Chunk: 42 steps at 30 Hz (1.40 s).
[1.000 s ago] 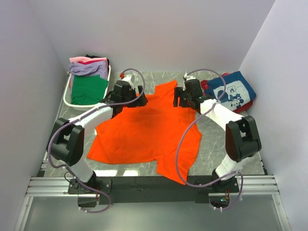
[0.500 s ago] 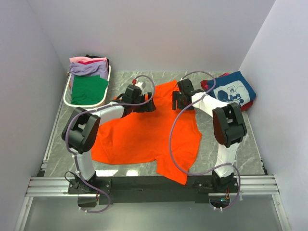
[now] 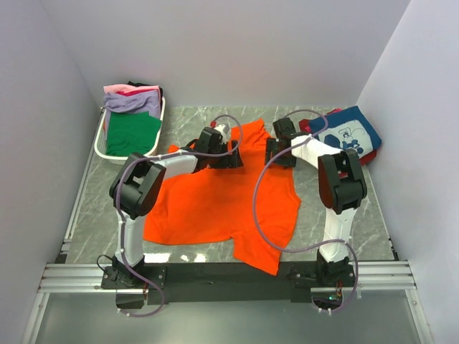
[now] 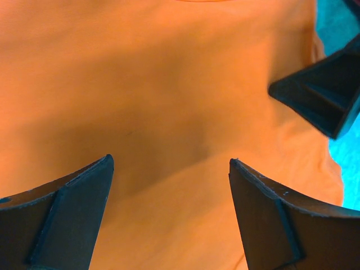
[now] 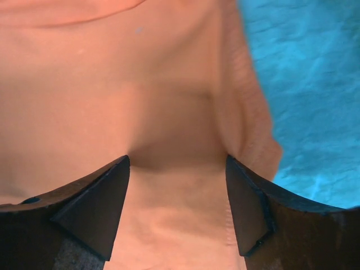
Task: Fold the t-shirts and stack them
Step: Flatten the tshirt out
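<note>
Tee location: the orange tee [image 3: 215, 204] lies spread on the table [image 3: 362, 215], just right of the basket [image 3: 101, 143] and a little nearer the arm bases; it does not touch the basket.
Other tees: a folded navy tee [image 3: 349, 135] lies well apart from the basket, beyond the orange tee; more tees sit inside the basket.
Left gripper [image 4: 169, 163]: jaws spread wide, nothing pinched; it is poised low over the orange cloth, on the tee's far part.
Right gripper [image 5: 177, 160]: jaws spread wide, nothing pinched; it is farther from the basket than the left one, at the cloth's edge. Contact cannot be told.
Handling: judged light, limp and non-slippery – it drapes and wrinkles, so a lifted edge will drag the rest.
Hold points: pinch at edges or corners with both grippers at once, not mid-panel.
Long axis: judged to run crosswise – the broad end toward the basket, the narrow flaps pointing far and near.
Collar end: cannot tell.
</note>
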### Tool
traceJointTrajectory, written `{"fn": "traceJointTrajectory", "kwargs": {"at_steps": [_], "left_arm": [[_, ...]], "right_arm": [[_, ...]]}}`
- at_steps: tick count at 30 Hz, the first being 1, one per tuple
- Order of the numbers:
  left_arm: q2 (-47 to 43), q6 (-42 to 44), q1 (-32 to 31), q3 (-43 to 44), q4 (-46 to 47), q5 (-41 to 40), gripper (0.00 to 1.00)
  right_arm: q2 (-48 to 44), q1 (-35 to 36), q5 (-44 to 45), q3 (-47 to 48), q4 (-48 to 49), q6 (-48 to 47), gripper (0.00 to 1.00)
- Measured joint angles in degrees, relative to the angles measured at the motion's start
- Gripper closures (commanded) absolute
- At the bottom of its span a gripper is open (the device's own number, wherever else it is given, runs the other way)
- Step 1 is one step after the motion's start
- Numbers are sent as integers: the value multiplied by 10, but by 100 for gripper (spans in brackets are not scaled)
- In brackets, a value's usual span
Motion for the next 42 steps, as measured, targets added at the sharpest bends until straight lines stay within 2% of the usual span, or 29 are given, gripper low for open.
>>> {"fn": "traceJointTrajectory", "kwargs": {"at_steps": [2, 6, 17, 32, 37, 42], "left_arm": [[10, -2, -6, 11, 2, 5, 11], [31, -4, -16, 33, 6, 16, 11], [80, -19, -37, 92, 15, 35, 12], [101, -32, -49, 118, 24, 51, 11], [114, -33, -53, 136, 24, 58, 11], [133, -36, -59, 163, 23, 66, 11]], "right_arm": [[0, -15, -14, 0, 1, 0, 30], [0, -38, -40, 0, 2, 0, 34], [-2, -50, -62, -1, 2, -7, 32], [-3, -55, -59, -1, -11, -17, 34], [-3, -81, -98, -1, -12, -22, 39], [-3, -111, -108, 0, -16, -23, 39]]}}
